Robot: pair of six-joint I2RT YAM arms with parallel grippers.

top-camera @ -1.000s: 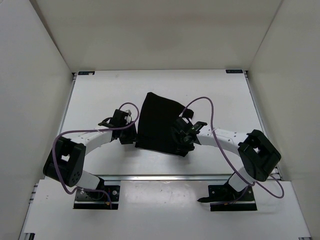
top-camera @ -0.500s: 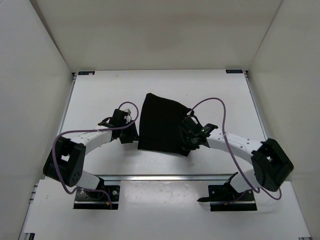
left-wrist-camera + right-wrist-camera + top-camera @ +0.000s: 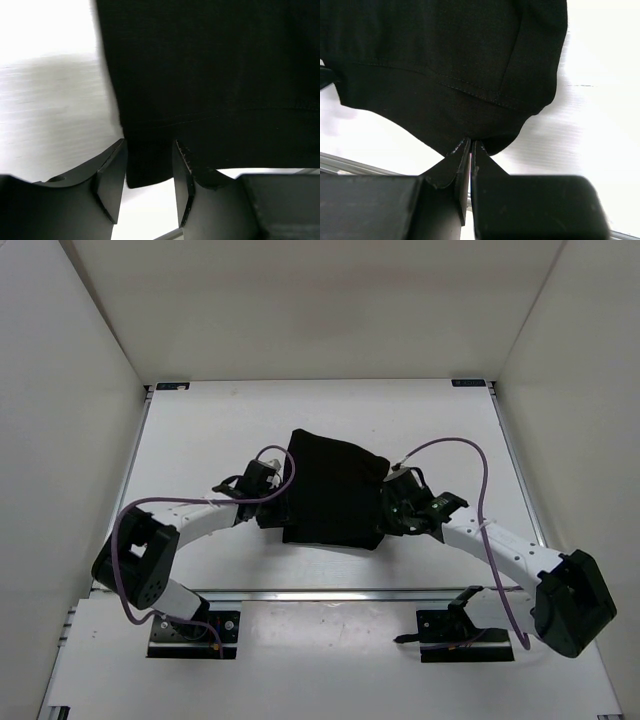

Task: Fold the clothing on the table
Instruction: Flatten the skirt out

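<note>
Left wrist: left gripper (image 3: 149, 152) wide, clothing (image 3: 210, 75) corner between jaws. Right wrist: right gripper (image 3: 471, 145) pinching clothing hem. Overhead: neither grip discernible.

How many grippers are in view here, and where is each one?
2. The left gripper is at the left edge of the clothing, jaws open around a corner. The right gripper is at the right edge, shut on the hem. Neither is hidden.
</note>
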